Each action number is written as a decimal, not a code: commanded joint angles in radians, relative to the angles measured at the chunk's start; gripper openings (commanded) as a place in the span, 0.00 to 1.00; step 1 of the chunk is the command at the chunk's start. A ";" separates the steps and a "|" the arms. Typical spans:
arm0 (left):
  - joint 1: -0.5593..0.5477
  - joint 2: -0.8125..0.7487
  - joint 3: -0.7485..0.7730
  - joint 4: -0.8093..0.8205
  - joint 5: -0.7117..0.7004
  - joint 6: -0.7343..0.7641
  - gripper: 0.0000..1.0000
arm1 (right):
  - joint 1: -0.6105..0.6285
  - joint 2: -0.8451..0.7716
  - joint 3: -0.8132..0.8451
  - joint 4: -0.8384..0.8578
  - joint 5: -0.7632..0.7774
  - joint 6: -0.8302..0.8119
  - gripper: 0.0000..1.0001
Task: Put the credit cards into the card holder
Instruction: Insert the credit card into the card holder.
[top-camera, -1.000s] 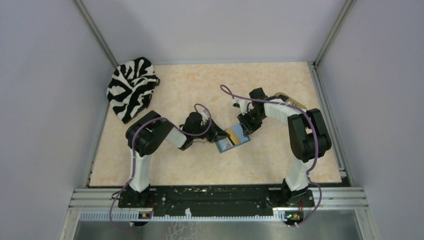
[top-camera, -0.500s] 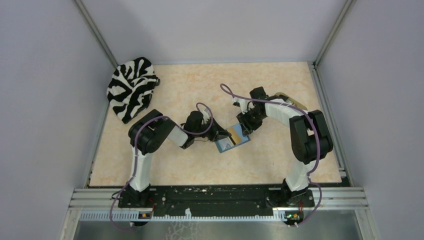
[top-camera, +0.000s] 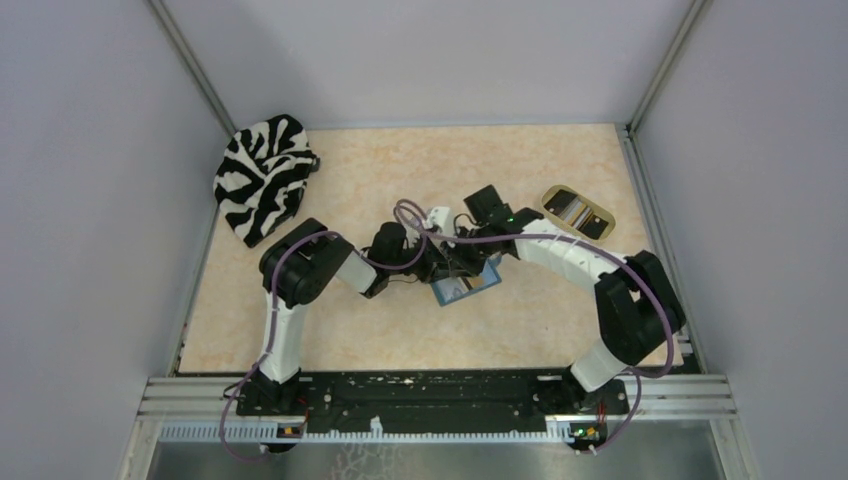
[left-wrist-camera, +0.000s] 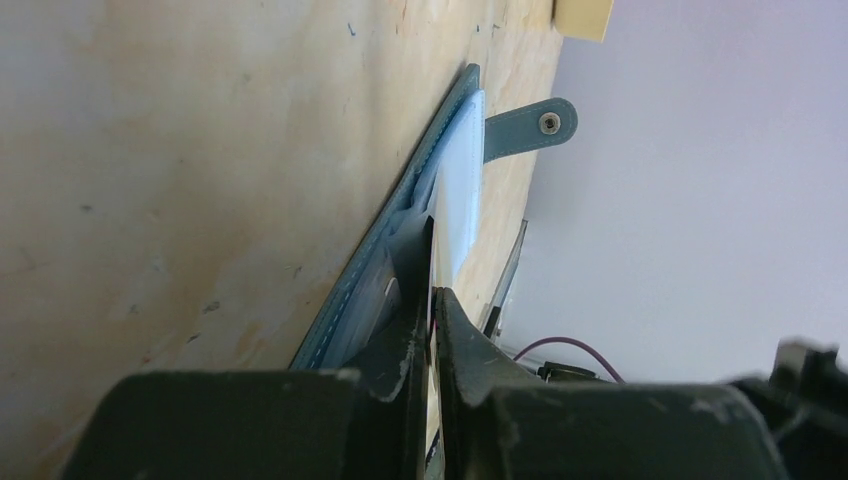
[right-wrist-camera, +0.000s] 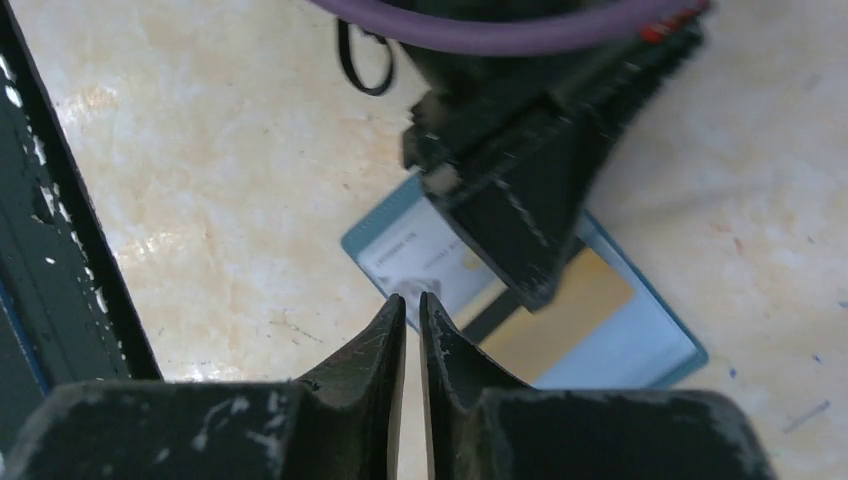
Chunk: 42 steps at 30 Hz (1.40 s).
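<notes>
A zebra-striped cloth (top-camera: 262, 175) lay bunched in the far left corner of the table (top-camera: 400, 165), its black and white folds touching the left wall (top-camera: 90, 200). A beige oval tray (top-camera: 548, 197) sat near the far right corner, well apart from the cloth. Its inside looked dark with pale shapes too small to make out. The tabletop was a pale, mottled peach-cream with small scuffs. Grey-lilac walls enclosed it on three sides, with metal strips running up the back corners. Along the near edge ran a black base plate (top-camera: 430, 390) and a silver slotted rail (top-camera: 440, 409).
</notes>
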 joint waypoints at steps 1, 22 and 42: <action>0.004 0.044 -0.014 -0.040 0.006 0.018 0.11 | 0.120 0.004 -0.025 0.088 0.115 -0.032 0.09; 0.017 0.059 -0.019 -0.007 0.042 0.004 0.13 | 0.202 0.034 -0.124 0.209 0.330 -0.013 0.05; 0.017 0.055 -0.006 -0.011 0.060 0.007 0.19 | 0.208 -0.061 -0.233 0.324 0.575 -0.037 0.03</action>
